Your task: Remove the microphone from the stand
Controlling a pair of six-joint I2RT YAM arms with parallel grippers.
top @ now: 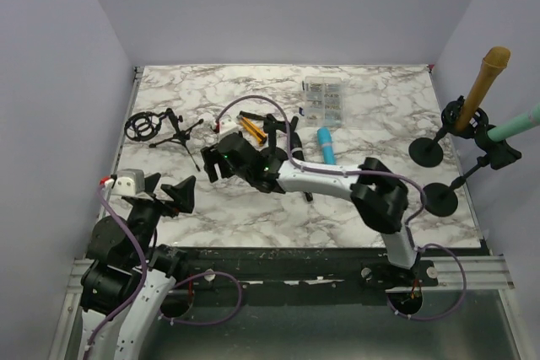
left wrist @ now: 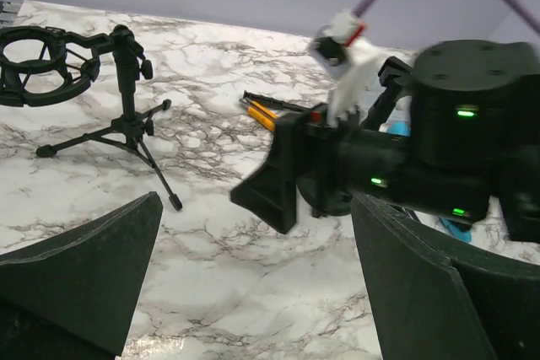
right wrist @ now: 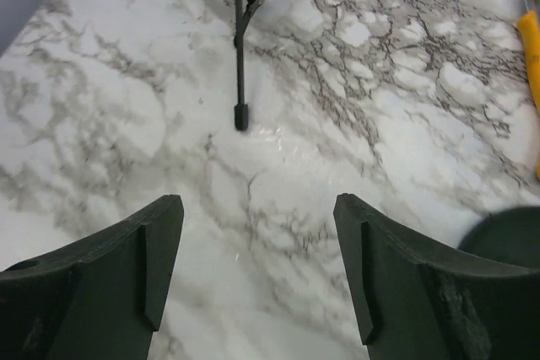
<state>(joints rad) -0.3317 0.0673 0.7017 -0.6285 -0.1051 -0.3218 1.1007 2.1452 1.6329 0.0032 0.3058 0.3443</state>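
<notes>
Right arm reaches left across the white marble surface (top: 371,99), its fingers (right wrist: 101,276) spread apart above bare stone near a foot of the black tripod stand (left wrist: 126,124). The left arm's fingers (left wrist: 76,276) are likewise parted, holding nothing. At the far right, a tan microphone (top: 487,76) and a teal microphone (top: 516,126) sit tilted in black disc-based stands (top: 424,151); a blue microphone (top: 326,146) lies mid-surface.
</notes>
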